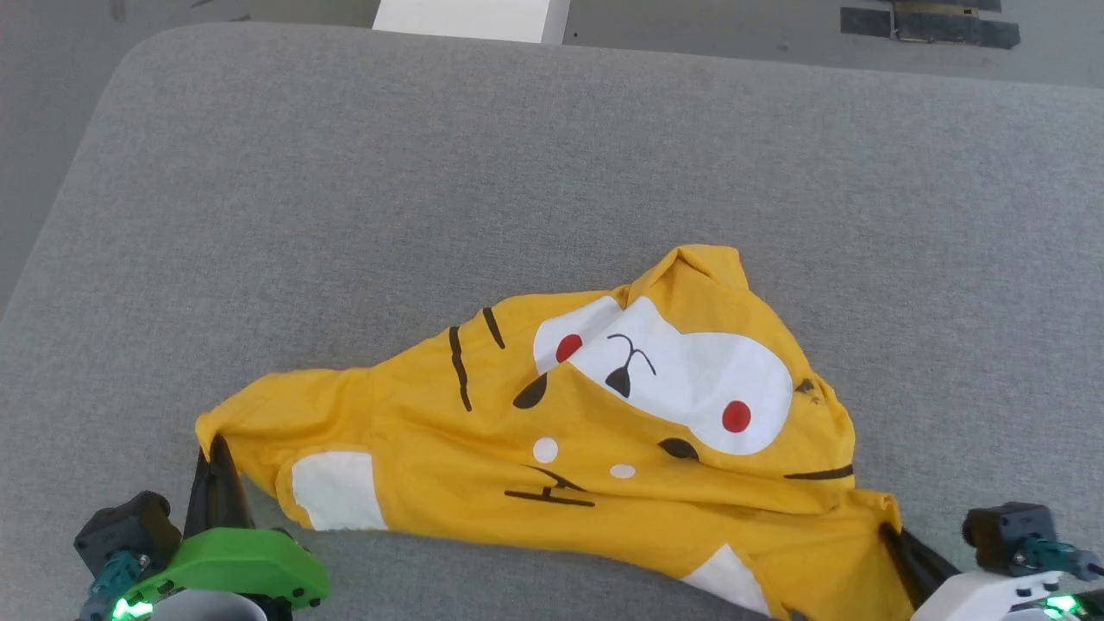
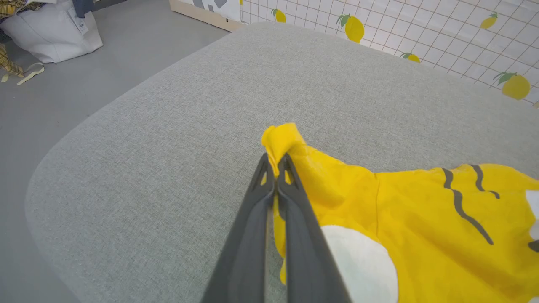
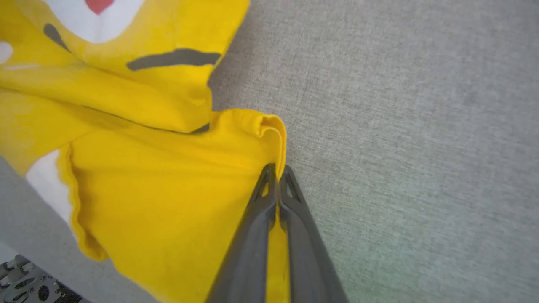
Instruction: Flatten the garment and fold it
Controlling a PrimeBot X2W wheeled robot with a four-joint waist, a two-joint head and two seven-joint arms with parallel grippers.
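**A:** Where does the garment (image 1: 552, 431) lie?

**B:** On the grey padded surface (image 1: 345, 216), towards its near edge and right of the middle in the head view; it is crumpled, not flat; the yellow cloth rises in a hump under the white oval with two red dots, thin dark stripes run to the left of that, and a white square patch sits near the lower left.

**A:** And the left gripper (image 1: 211, 453)?

**B:** Its two dark fingers are pressed together on the leftmost corner of the shirt; in the left wrist view a tuft of yellow cloth sticks out past the tips and some shows between the fingers lower down; so it is closed, with cloth pinched.

**A:** The right gripper (image 1: 890, 533)?

**B:** Much the same at the lower right corner; the right wrist view shows the fingers closed, a rolled yellow hem just beyond the tips and a strip of yellow between the fingers; it has hold of the fabric there.

**A:** What lies around?

**B:** Bare grey upholstery on every side of the shirt; past the far edge, grey floor with dark tape strips (image 1: 931, 26) and a white box (image 1: 470, 17); the left wrist view adds a white bag (image 2: 54, 33) on the floor and a tiled wall with lemon prints (image 2: 421, 29).
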